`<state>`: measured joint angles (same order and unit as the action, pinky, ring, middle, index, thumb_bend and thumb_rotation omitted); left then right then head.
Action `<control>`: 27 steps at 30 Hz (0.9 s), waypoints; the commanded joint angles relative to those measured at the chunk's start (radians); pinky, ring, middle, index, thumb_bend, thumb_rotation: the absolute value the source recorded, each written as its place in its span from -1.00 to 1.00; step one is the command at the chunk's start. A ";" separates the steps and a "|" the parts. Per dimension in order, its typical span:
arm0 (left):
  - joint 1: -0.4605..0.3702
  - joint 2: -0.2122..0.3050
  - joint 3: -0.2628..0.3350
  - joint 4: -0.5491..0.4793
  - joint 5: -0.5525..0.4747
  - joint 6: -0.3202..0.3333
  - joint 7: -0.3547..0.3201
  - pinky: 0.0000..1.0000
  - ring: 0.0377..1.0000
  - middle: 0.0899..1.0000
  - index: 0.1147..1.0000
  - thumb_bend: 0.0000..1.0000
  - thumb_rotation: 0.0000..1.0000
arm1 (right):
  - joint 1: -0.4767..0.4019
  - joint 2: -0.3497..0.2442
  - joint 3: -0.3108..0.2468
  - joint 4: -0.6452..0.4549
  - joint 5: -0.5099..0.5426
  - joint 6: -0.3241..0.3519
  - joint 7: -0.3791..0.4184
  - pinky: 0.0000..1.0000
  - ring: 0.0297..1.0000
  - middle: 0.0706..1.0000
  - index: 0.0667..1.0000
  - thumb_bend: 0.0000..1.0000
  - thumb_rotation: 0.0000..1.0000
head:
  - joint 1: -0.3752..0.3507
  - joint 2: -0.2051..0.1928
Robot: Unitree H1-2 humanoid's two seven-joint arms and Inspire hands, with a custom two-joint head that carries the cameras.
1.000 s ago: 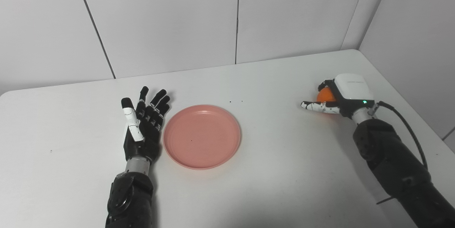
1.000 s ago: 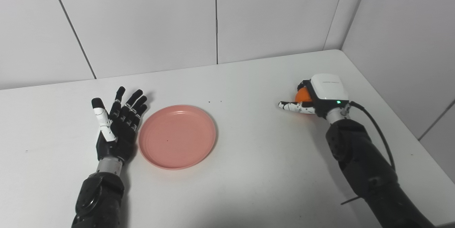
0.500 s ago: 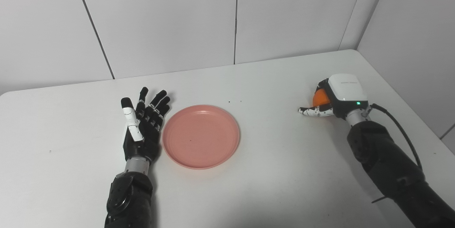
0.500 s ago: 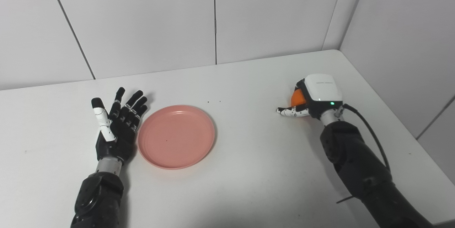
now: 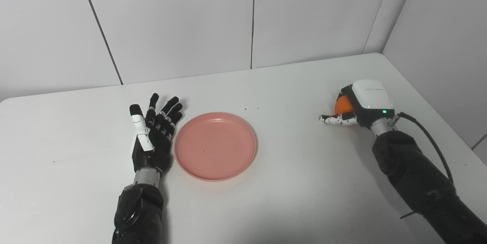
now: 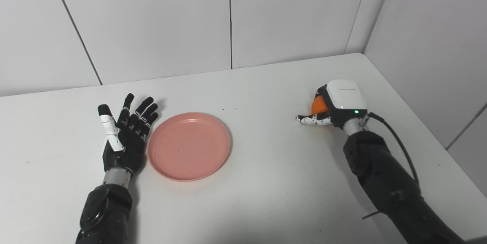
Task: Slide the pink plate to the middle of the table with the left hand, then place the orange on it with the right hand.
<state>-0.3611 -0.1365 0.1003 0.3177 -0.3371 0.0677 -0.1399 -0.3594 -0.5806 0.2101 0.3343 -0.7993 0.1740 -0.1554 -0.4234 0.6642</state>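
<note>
Left eye view shows a big white table (image 5: pixel 289 183) with white walls behind it. The right arm (image 5: pixel 418 183) comes in from the near right side and reaches up along the right edge of the table. The left arm (image 5: pixel 139 213) comes in from the near left. The pink plate (image 5: pixel 215 145) lies flat near the middle of the table, a little to the left. The left hand (image 5: pixel 152 137) lies just beside the plate's left edge, palm facing up, with its fingers straight and spread apart, holding nothing. The right hand (image 5: pixel 361 105) is far off to the right, well apart from the plate. Its fingers are curled around the orange (image 5: pixel 342 105), and its thumb sticks out to the left. The orange peeks out from the left side of that hand.
</note>
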 commanded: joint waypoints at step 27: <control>0.037 -0.070 -0.035 0.052 0.080 0.033 0.102 0.78 0.62 0.52 1.00 0.94 1.00 | -0.033 -0.059 -0.099 -0.204 0.119 -0.162 0.029 -0.83 -0.78 -0.72 -0.52 0.22 -0.38 | 0.282 0.001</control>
<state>-0.3615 -0.1986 0.0663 0.3193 -0.2720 0.0584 -0.0735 -0.3423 -0.6066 0.1352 0.1759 -0.6865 0.0533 -0.1205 -0.1412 0.6658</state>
